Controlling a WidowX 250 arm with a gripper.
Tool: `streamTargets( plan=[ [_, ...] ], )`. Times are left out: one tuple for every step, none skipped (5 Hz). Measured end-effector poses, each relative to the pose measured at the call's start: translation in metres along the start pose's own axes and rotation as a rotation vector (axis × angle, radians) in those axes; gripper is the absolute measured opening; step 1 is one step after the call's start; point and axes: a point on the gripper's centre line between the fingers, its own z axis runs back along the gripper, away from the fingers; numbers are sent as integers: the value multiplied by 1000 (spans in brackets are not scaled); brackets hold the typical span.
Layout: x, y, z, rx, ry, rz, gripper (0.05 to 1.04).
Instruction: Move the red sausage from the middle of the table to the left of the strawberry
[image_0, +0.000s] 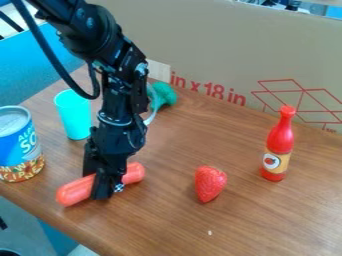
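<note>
You see a table (177, 220) of brown wood grain with a soft sheen, matt brown cardboard (214, 50) behind it, a glossy red plastic bottle (281, 137), a smooth plastic cup (73, 115), a dimpled, shiny strawberry (210, 184) and a can (13, 117) with a metal rim.

I saw bright, soft light across the surface (180, 135), with a pale sheen and faint shadows.
</note>
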Motion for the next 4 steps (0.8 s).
streamTargets(
  plan=[
    [-1,-2,-3,9,-10,-9,568],
    [-2,-2,-4,-39,-14,-12,642],
    [-2,-6,3,-123,-97,-14,947],
    [3,-12,45,-129,-267,-19,1014]
  ],
)
